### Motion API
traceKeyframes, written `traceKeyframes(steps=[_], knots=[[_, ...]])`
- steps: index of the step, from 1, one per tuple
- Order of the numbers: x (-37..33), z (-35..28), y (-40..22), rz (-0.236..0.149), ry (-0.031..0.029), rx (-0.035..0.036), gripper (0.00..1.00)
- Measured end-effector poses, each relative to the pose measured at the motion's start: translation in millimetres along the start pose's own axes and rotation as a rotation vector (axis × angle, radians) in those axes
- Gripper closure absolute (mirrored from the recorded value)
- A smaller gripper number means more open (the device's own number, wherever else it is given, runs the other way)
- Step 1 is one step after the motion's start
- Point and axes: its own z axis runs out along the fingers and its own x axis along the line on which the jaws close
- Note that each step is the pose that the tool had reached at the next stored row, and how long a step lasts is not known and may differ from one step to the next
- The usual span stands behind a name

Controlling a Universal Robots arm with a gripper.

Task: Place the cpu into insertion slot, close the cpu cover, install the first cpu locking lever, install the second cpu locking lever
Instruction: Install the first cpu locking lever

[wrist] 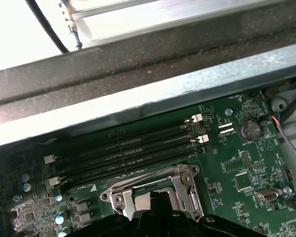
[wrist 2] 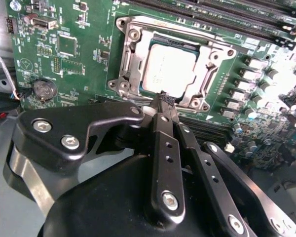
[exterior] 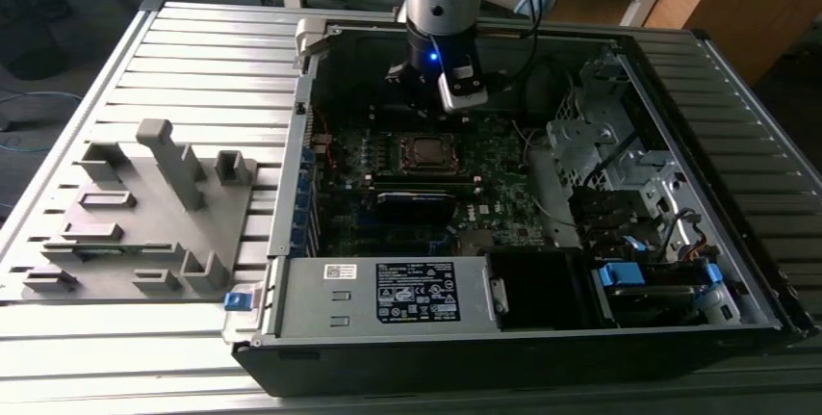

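The cpu (wrist 2: 168, 69) sits in the slot (wrist 2: 129, 85) mid-motherboard, the cover (wrist 2: 207, 86) down around it. The jaws of the gripper (wrist 2: 164, 98) are together, empty, at the socket's edge. Risk: a misjudged push could scrape the board.

white printed label (exterior: 417, 292) on power supply, print unreadable
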Motion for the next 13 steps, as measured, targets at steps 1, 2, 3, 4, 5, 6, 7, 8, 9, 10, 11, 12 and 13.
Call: traceKeyframes(steps=[1,2,3,4,5,6,7,8,9,10,11,12,13], knots=[[-0.1,0.0,0.0,-0.009,0.0008,-0.0004,0.90],[-0.1,0.1,0.0,-0.019,0.0016,-0.0010,0.90],[-0.1,0.1,0.0,-0.024,0.0020,-0.0012,0.90],[-0.1,0.1,0.0,-0.025,0.0021,-0.0012,0.90],[-0.1,0.1,0.0,-0.025,0.0021,-0.0011,0.90],[-0.1,0.0,0.0,-0.025,0.0022,-0.0010,0.90],[-0.1,0.0,0.0,-0.025,0.0022,-0.0009,0.90],[-0.2,0.1,0.0,-0.025,0.0038,-0.0003,0.90],[-0.5,0.3,0.1,-0.025,0.0100,0.0012,0.90],[-0.7,0.3,0.2,-0.025,0.0177,0.0033,0.90],[-0.6,0.3,0.1,-0.025,0.0189,0.0038,0.90],[-0.6,0.2,0.1,-0.024,0.0195,0.0041,0.90],[-0.6,0.2,0.1,-0.024,0.0201,0.0042,0.90]])
